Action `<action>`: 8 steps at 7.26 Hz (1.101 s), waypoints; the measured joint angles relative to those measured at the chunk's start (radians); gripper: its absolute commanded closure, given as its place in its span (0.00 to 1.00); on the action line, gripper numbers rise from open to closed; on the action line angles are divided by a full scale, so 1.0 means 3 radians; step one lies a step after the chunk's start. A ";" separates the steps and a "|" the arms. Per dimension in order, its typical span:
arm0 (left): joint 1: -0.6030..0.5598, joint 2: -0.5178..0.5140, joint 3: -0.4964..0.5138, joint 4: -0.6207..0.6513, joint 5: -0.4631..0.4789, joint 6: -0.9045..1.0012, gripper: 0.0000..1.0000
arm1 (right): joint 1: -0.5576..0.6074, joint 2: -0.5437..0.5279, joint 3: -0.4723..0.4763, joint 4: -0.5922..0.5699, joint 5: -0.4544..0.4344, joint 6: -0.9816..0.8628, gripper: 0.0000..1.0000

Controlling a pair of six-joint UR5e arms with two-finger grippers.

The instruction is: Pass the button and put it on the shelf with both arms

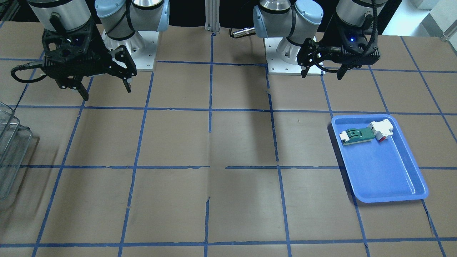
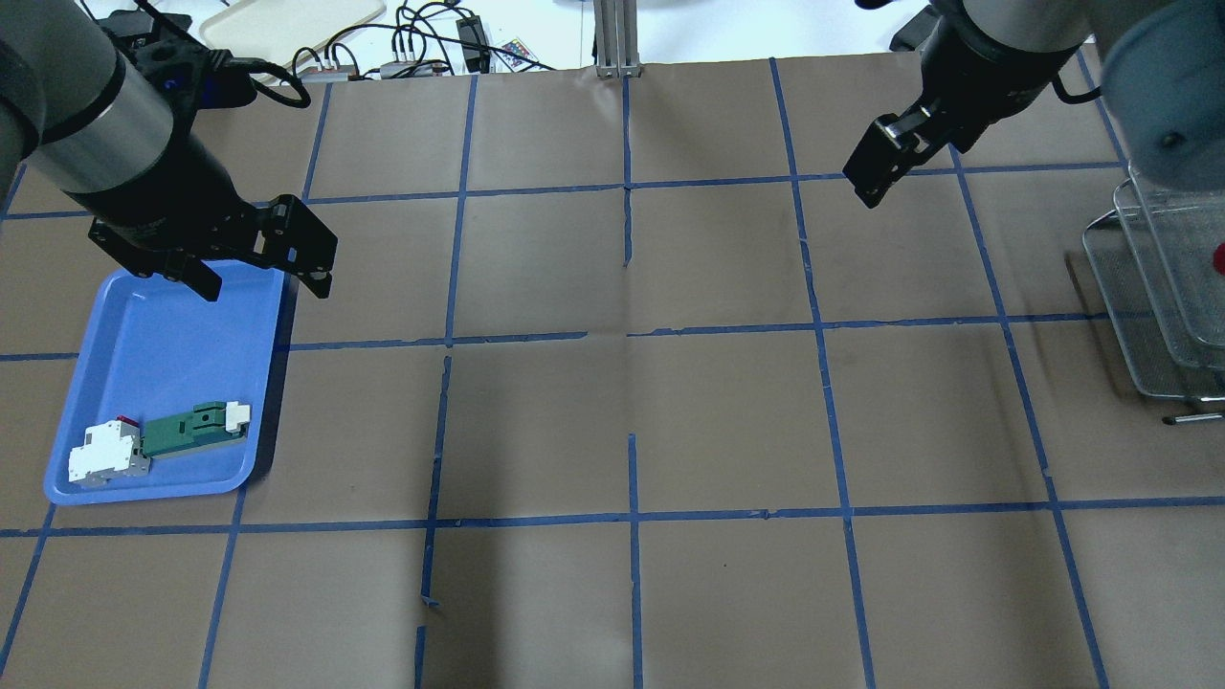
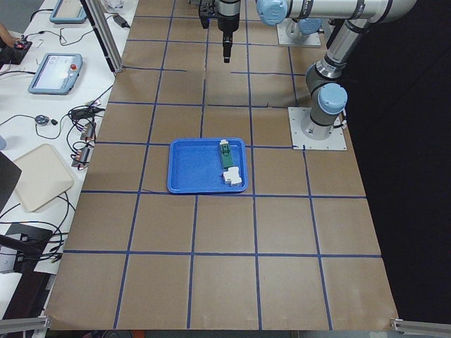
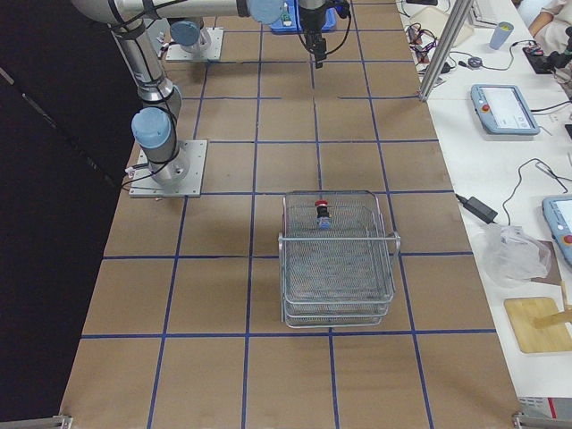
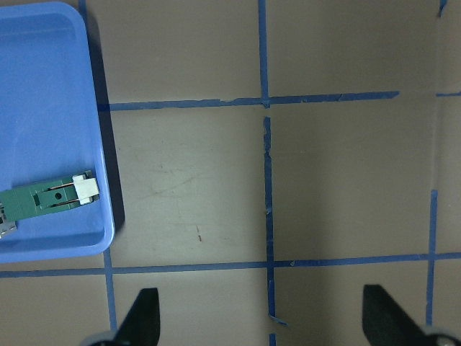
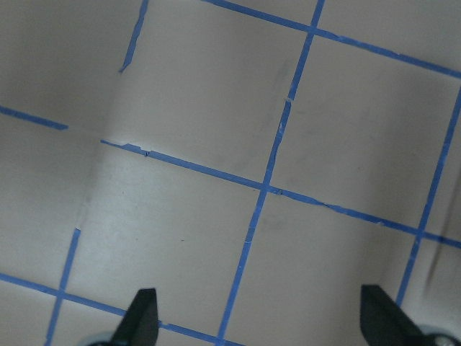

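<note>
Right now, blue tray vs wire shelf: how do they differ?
Build: the blue tray is solid plastic, shallow and single-level. The shelf is silver wire mesh with stacked tiers.
Place: the blue tray lies on the robot's left side, the shelf on its right.
Load: the blue tray holds a green-and-white flat part and a white-and-red block. The shelf holds the button.
Shared: both are rectangular and rest on the table.

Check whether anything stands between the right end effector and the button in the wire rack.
Nothing visible does. The right end effector hangs open over the taped table, apart from the shelf. The button sits in the shelf's top basket, which is open from above; only the basket's wire walls ring it.
</note>
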State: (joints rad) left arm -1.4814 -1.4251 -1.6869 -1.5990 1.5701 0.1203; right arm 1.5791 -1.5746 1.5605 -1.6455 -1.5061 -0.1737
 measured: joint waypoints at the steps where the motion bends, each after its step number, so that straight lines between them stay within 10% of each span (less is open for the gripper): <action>1: 0.0002 0.0000 -0.0001 0.0003 0.0000 0.0002 0.00 | -0.0004 0.0039 0.0010 0.0160 -0.0027 0.0182 0.00; 8: -0.0001 0.0003 0.0003 0.0038 -0.0013 0.0003 0.00 | -0.0027 0.0056 0.0004 0.0347 -0.0295 0.0442 0.00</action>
State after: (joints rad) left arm -1.4816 -1.4242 -1.6859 -1.5875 1.5662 0.1212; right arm 1.5710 -1.5579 1.5617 -1.5415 -1.5946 -0.0410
